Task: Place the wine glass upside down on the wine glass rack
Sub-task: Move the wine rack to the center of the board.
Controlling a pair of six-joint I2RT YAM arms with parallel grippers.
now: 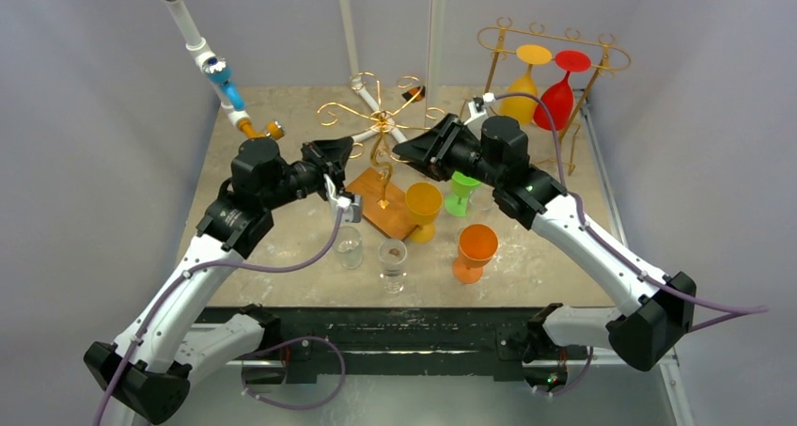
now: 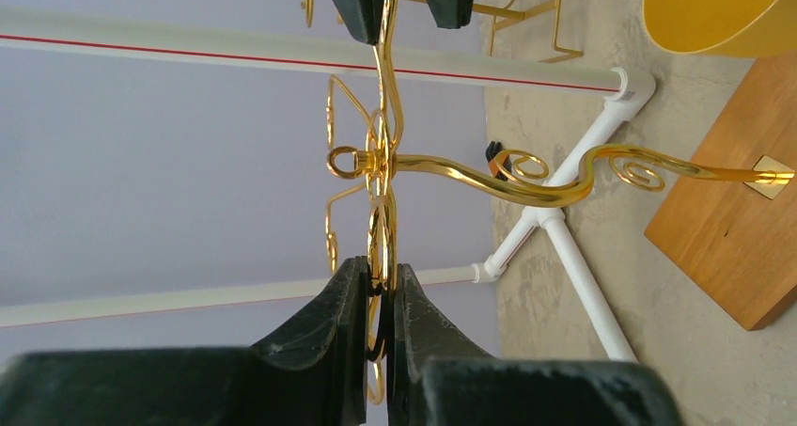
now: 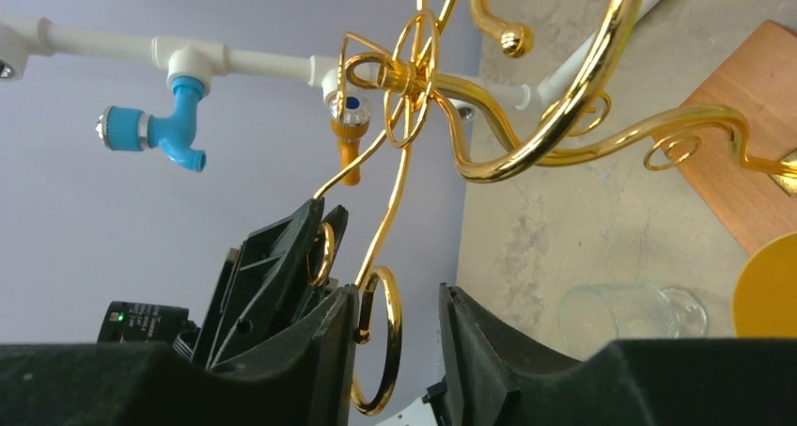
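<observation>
Bracing the wine glass rack [image 2: 470, 174] with both sets of fingers, no glass picked up yet.

Pinching one thin gold hook between the left fingers [image 2: 324, 337], pressed together on the wire. Straddling another curled hook with the right fingers [image 3: 484, 346], spread apart, with the loop near one inner face and not clamped. Leaving the clear wine glass [image 1: 393, 268] on the surface, below both sets of fingers and on their near side, close to the yellow goblet [image 1: 423, 205] and the wooden base [image 1: 385, 212]. Probably steadying or turning the rack to bring a free hook round. Keep the left pinch square on the wire, move slowly, avoid lifting the base or bending the hooks, then release cleanly before reaching down for the stem.
</observation>
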